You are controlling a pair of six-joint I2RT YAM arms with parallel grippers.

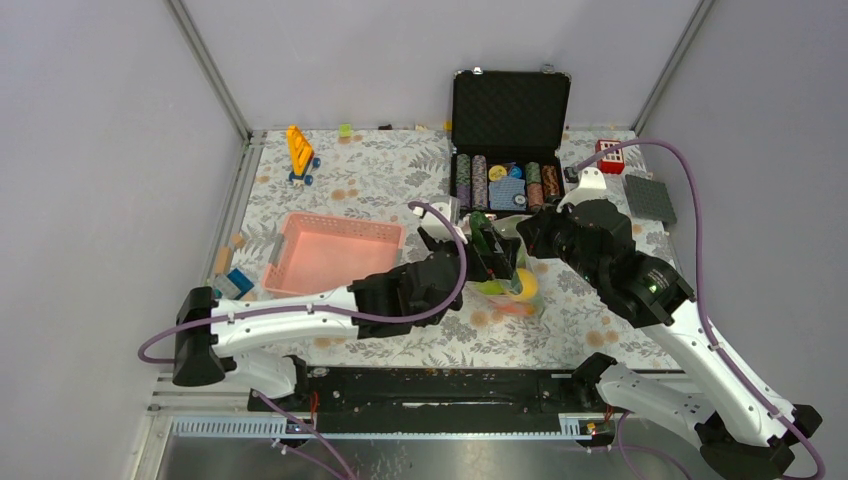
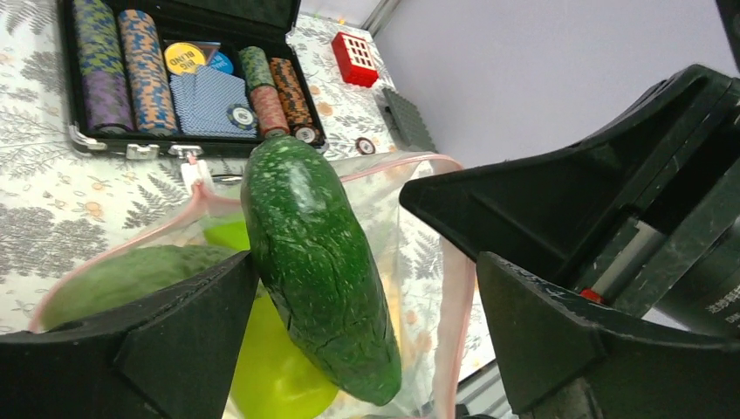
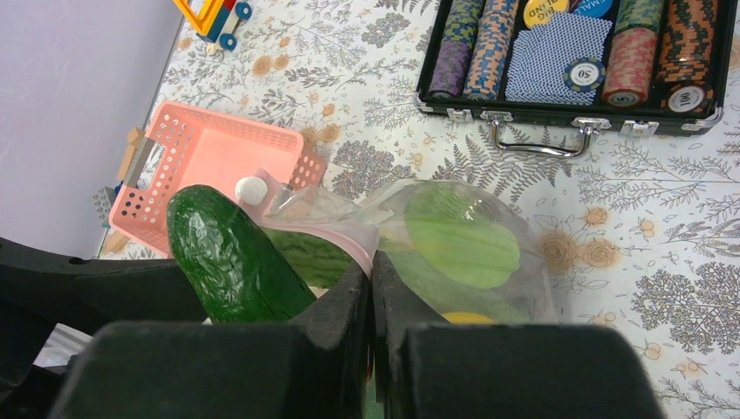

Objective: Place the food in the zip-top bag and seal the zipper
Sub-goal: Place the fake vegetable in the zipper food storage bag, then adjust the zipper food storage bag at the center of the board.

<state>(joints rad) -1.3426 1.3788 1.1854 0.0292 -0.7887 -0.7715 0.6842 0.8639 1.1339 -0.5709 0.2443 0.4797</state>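
Plain grey walls [image 1: 100, 150], leaf-patterned tabletop [image 1: 390, 170], even light

Left arm [image 1: 290, 322] and right arm [image 1: 700, 345] were built of white tubular links joined by black motor housings, each on a black base at the near edge. A purple cable [image 1: 455, 235] looped along each arm. A small green light [image 1: 655, 287] showed on the right arm's black housing. The left gripper [image 2: 366, 288] had angular matte-black fingers [image 2: 558, 209], one bearing a red spot [image 2: 592, 295].
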